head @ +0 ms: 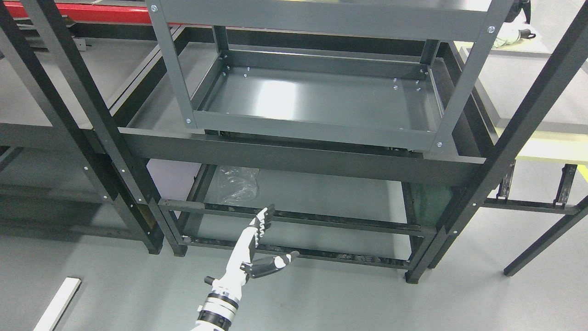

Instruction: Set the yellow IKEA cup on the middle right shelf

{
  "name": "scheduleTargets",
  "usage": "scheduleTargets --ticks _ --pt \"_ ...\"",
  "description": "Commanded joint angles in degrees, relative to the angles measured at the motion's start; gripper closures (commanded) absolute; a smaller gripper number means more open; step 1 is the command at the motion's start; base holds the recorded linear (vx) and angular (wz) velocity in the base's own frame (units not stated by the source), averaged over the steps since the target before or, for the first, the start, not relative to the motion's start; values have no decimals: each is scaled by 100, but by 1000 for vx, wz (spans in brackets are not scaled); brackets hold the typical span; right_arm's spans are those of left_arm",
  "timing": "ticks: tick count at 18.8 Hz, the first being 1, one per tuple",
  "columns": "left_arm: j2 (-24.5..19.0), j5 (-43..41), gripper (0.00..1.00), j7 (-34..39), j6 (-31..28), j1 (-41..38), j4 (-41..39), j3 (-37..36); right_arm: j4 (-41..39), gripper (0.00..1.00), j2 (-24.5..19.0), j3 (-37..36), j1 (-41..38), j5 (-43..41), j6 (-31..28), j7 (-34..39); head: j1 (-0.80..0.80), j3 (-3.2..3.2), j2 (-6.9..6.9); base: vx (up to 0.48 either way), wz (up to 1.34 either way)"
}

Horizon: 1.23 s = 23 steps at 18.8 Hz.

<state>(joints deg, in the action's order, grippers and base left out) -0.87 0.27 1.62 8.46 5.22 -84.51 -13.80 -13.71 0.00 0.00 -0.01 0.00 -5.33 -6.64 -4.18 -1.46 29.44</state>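
Note:
No yellow cup shows anywhere in the head view. My left hand [278, 233] rises from the bottom edge, left of the middle, white with black fingers. Its fingers are stretched straight and the thumb is spread to the right, holding nothing. It hovers over the floor in front of the low rails of the grey metal shelf unit [317, 99]. The unit's middle tray is bare. My right arm is out of view.
Crumpled clear plastic [236, 184] lies on the lower shelf behind the hand. Black frame posts [505, 142] stand on both sides. A neighbouring shelf board [519, 82] at the right carries a white object [512, 34] at its far end. A white strip [57, 303] lies on the floor.

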Motion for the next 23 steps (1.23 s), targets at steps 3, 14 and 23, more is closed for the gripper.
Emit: scheduleTargets --ticks 3,14,23 --pt "-13 175 1 145 -55 23 -4 1282 0 1 100 97 -78 -141 -3 -4 0 0 0 -61 0" --pt "-13 166 1 110 157 225 -601 1292 0 1 100 97 -78 -141 -3 -4 0 0 0 -5 0" --pt "-13 166 1 101 24 313 -628 1292 0 1 100 97 -78 -141 -3 -4 0 0 0 0 0"
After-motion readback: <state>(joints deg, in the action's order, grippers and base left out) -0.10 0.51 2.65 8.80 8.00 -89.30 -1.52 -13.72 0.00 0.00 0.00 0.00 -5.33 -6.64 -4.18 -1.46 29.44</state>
